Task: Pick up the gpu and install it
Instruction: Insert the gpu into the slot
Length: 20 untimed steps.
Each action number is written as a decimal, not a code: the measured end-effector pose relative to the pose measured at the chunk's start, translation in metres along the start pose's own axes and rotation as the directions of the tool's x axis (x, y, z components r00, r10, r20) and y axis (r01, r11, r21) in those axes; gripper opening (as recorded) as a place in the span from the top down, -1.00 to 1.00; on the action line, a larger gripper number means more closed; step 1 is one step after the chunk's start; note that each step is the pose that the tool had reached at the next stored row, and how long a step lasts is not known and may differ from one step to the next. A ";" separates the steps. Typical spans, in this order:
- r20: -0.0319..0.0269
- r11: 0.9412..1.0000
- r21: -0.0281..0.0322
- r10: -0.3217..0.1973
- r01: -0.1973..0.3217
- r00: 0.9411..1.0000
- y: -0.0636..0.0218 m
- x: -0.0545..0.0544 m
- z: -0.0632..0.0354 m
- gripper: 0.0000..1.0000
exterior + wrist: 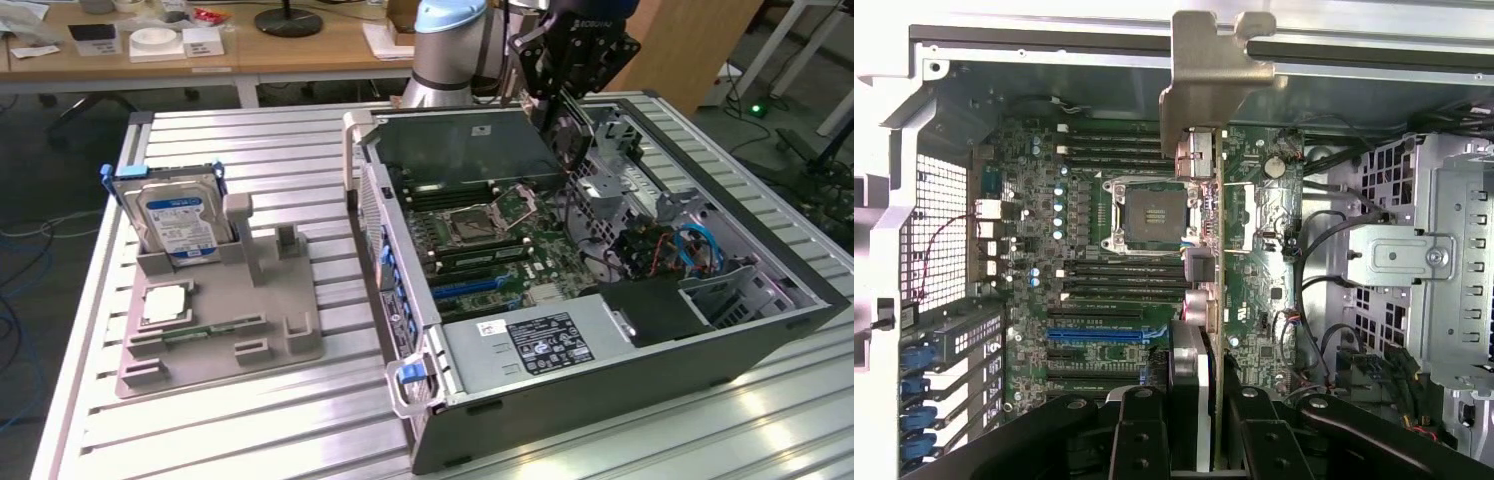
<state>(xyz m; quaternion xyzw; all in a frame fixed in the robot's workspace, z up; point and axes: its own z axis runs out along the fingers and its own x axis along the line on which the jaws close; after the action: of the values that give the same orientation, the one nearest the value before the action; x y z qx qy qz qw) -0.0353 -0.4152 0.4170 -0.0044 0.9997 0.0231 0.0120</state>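
Observation:
My gripper hangs over the far end of the open computer case. It is shut on the gpu, which hangs edge-on below it, above the motherboard. In the wrist view the gpu appears as a thin green-edged card with its silver bracket at the far end. The black fingers clamp it at the near end, so my gripper holds the card upright over the board. It stands beside the CPU socket and the blue slot.
A grey fixture at the exterior view's left holds a hard drive, a chip and a memory stick. Inside the case are the power supply, a metal drive cage and loose black cables.

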 end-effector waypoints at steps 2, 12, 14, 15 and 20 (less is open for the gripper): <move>0.000 1.000 0.000 -0.007 0.007 1.000 -0.0003 0.000 0.0000 0.44; -0.004 0.997 -0.002 -0.082 0.082 0.997 -0.0010 0.000 -0.0001 0.44; -0.005 0.995 -0.003 -0.100 0.100 0.995 -0.0012 0.000 -0.0001 0.44; -0.005 0.994 -0.003 -0.108 0.108 0.994 -0.0012 0.000 -0.0001 0.44; -0.007 0.989 -0.004 -0.148 0.148 0.989 -0.0016 0.000 -0.0001 0.44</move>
<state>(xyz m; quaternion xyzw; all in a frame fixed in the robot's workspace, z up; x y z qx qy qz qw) -0.0356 -0.4168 0.4170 -0.0784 0.9966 0.0239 0.0102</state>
